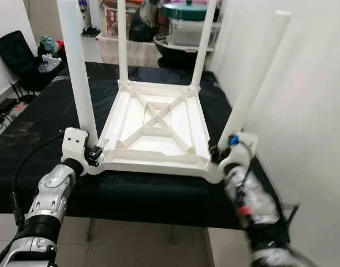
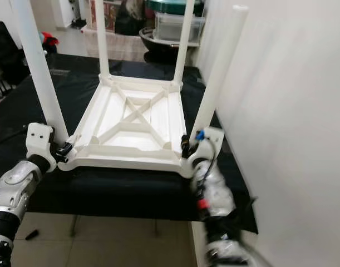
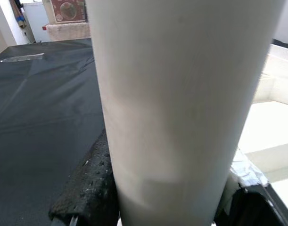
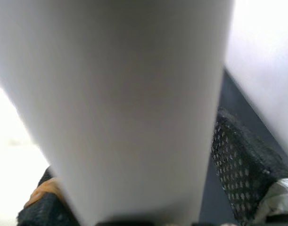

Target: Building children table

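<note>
A white plastic children's table (image 1: pixel 153 130) lies upside down on a black-covered surface (image 1: pixel 36 133), its four white legs pointing up. My left gripper (image 1: pixel 95 154) is shut on the near left leg (image 1: pixel 79 72) at its base; that leg (image 3: pixel 181 108) looms between the black pads (image 3: pixel 87 188) in the left wrist view. My right gripper (image 1: pixel 217 154) is open around the near right leg (image 1: pixel 253 83), which leans outward to the right. In the right wrist view this leg (image 4: pixel 115 103) sits between dotted black pads (image 4: pixel 242 174).
A white wall (image 1: pixel 309 111) rises close on the right. Behind the table stand stacked pots and a plastic box (image 1: pixel 186 28). A black chair (image 1: pixel 16 53) and cables are at the far left. Tiled floor (image 1: pixel 131 245) shows below the front edge.
</note>
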Tool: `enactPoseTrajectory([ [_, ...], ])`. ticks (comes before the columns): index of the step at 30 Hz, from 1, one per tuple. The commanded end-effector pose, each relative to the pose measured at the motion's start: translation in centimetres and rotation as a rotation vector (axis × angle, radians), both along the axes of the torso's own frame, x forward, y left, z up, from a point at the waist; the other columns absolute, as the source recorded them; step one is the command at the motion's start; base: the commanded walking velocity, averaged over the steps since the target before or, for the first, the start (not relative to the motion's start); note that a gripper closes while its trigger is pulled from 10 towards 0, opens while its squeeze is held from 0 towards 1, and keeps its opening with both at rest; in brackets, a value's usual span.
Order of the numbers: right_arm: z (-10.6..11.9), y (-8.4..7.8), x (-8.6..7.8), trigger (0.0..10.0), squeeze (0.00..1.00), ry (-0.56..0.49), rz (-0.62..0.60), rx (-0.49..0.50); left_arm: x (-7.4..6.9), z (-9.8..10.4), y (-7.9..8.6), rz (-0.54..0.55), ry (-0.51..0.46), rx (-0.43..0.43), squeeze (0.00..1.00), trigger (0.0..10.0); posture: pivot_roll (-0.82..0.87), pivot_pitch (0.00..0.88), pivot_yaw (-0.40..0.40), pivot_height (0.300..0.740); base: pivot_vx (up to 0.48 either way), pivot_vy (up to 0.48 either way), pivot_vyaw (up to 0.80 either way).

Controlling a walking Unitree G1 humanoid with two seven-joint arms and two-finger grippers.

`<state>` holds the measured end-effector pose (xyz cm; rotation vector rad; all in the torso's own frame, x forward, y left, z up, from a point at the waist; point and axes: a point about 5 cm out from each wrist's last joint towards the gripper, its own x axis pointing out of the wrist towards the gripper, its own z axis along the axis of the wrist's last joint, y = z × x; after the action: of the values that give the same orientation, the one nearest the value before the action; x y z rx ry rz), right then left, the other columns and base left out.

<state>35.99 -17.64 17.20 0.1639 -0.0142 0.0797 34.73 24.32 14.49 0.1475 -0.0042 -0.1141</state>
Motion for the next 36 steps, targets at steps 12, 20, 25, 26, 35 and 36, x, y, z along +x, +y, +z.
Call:
enactPoseTrajectory([
  [12,1.8,-4.8,0.6,0.0,0.0,-0.048,0.053,-0.157,-0.5,-0.4,1.5,0.057,0.017,0.03,0.0,10.0,0.1,0.0,-0.119,0.74,0.0,0.0,0.0],
  [20,-3.5,-8.8,-2.2,0.0,0.0,0.257,-0.999,0.149,-0.5,-0.6,1.1,0.047,0.023,0.035,0.0,10.0,0.09,0.0,-0.103,0.74,0.0,0.0,0.0],
  [25,-4.2,-0.7,-1.9,0.0,0.0,0.3,-0.791,0.25,-0.2,-0.4,0.7,0.031,0.022,0.032,0.0,10.0,0.08,0.0,-0.095,0.74,0.0,0.0,0.0],
  [26,-3.8,1.9,-1.5,0.0,0.0,0.301,-0.642,0.234,-0.1,-0.3,0.7,0.03,0.023,0.032,0.0,10.0,0.08,0.0,-0.093,0.74,0.0,0.0,0.0],
  [35,-0.9,2.5,-0.6,10.0,0.76,0.076,-0.215,0.08,-0.5,-0.8,0.7,0.035,0.03,0.022,0.0,10.0,0.08,0.0,-0.107,0.74,0.0,0.0,0.0],
  [36,-0.9,2.5,-0.6,10.0,0.76,0.076,-0.215,0.08,-0.5,-0.8,0.7,0.035,0.03,0.022,0.0,10.0,0.08,0.0,-0.107,0.74,0.0,0.0,0.0],
])
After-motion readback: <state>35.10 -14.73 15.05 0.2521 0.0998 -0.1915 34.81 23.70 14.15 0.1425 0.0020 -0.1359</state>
